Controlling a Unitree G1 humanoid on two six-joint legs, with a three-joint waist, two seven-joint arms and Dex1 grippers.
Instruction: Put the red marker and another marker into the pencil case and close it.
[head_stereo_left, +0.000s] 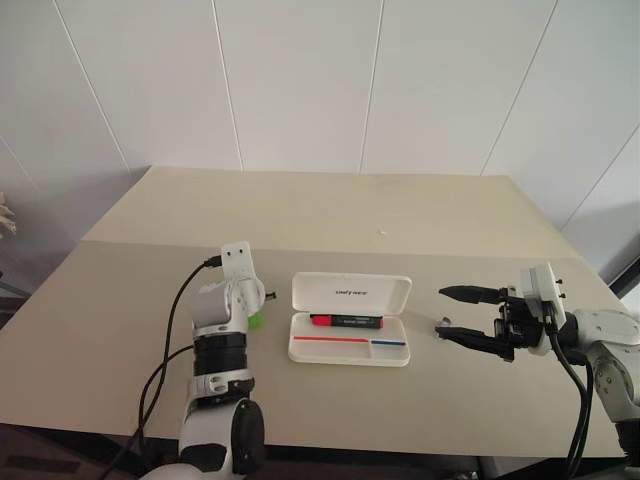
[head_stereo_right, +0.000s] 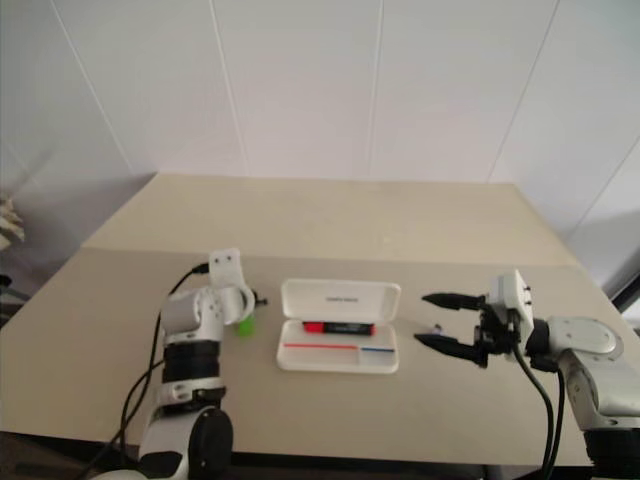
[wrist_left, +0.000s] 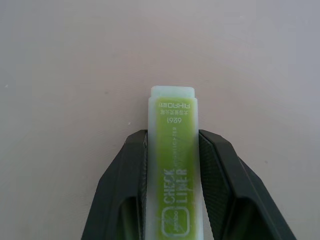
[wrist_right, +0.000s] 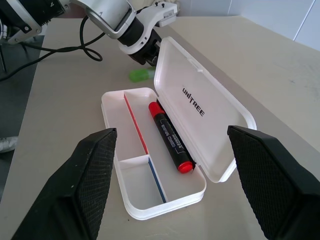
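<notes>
The left gripper (wrist_left: 172, 165) pinches the green marker (wrist_left: 173, 165) between its two black fingers, down on the table (head_stereo_left: 120, 300) beside the open pencil case (head_stereo_left: 350, 320). The red marker (wrist_right: 170, 137) lies inside the case. The right gripper (head_stereo_left: 468, 315) hangs spread wide, near the case's other side.

Setting reads as a robotics lab or test room rather than a home or office. Evidence: a plain beige table (head_stereo_left: 330, 215) set against bare white panelled walls (head_stereo_left: 300, 80) with visible seams, nothing decorative about. Exposed black cables (head_stereo_left: 165, 340) run along the robot's arm at the near left, and the open white pencil case (wrist_right: 200, 100) is printed "UNITREE".
</notes>
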